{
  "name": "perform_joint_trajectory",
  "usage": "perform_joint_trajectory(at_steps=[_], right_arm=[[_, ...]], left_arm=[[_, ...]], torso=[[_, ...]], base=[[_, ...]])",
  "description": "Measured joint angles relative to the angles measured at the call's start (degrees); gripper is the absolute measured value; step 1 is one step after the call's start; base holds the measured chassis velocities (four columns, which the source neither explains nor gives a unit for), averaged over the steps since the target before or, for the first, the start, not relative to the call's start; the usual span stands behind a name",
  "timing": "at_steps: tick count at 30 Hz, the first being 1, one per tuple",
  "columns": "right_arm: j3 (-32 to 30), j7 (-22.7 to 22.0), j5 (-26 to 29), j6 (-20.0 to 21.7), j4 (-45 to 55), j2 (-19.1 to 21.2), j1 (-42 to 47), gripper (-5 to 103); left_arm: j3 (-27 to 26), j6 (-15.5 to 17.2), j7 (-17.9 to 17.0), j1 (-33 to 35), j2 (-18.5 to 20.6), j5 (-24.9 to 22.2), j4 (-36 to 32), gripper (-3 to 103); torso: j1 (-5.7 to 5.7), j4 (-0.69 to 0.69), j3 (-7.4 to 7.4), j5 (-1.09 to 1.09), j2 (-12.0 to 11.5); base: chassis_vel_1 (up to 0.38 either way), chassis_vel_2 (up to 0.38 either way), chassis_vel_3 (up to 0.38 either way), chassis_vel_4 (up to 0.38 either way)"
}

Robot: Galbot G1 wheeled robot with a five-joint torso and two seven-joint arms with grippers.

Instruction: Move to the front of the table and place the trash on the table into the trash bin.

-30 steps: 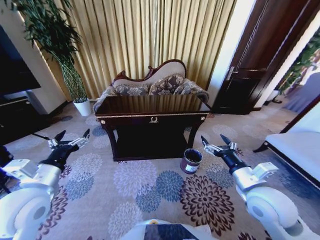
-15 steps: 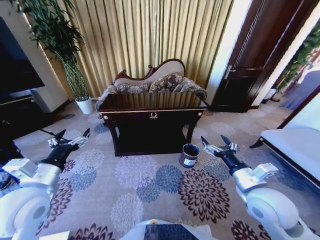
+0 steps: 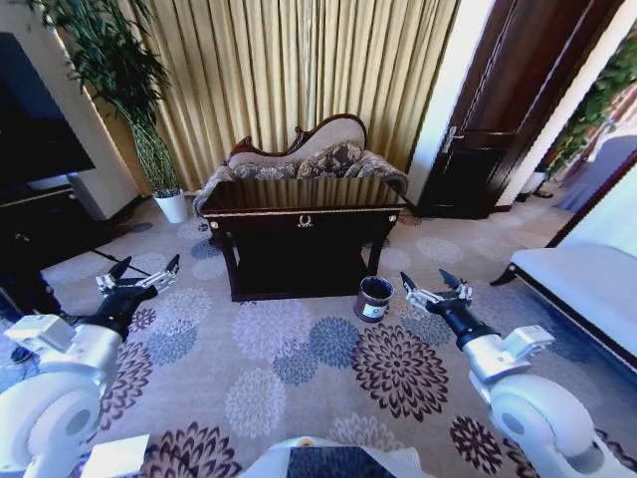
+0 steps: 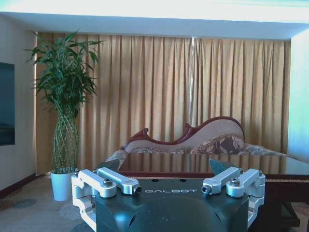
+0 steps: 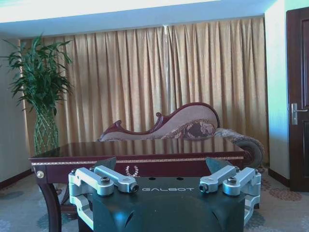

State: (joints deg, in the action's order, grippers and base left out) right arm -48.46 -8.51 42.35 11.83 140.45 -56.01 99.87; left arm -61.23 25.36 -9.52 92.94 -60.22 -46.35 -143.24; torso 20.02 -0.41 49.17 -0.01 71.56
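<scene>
The robot stands out on the flowered carpet (image 3: pixel 299 368) with the table (image 3: pixel 299 214) well ahead of it, and compared with a moment ago the whole room has slid farther off: the table looks smaller and sits higher in the head view, with more carpet showing in front, so it is the camera that has shifted, not the furniture. The trash bin (image 3: pixel 374 298) stands on the floor just by the table's near right leg, as before. The glossy tabletop reflects the curtains (image 3: pixel 299 70); I cannot make out any trash on it from here. Behind the table is a carved sofa (image 3: pixel 304 159), with a tall plant (image 3: pixel 119 80) in a white pot to the far left and a dark door (image 3: pixel 508 110) to the right. The left gripper (image 3: pixel 137 278) hangs low at the near left with its fingers spread wide and nothing between them; the right gripper (image 3: pixel 434 285) is held the same way at the near right, near the bin, also spread and empty.
</scene>
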Motion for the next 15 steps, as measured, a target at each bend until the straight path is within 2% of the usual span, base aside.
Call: perform_joint_trajectory(at_steps=[15], right_arm=[[0.3, 0.0, -1.5, -1.1, -0.5, -0.8, 0.4, 100]], left_arm=[[0.3, -0.1, 0.2, 0.0, -0.3, 0.0, 0.0, 100]], torso=[[0.01, -0.02, 0.01, 0.00, 0.0]], base=[[0.124, -0.120, -0.134, 0.107]])
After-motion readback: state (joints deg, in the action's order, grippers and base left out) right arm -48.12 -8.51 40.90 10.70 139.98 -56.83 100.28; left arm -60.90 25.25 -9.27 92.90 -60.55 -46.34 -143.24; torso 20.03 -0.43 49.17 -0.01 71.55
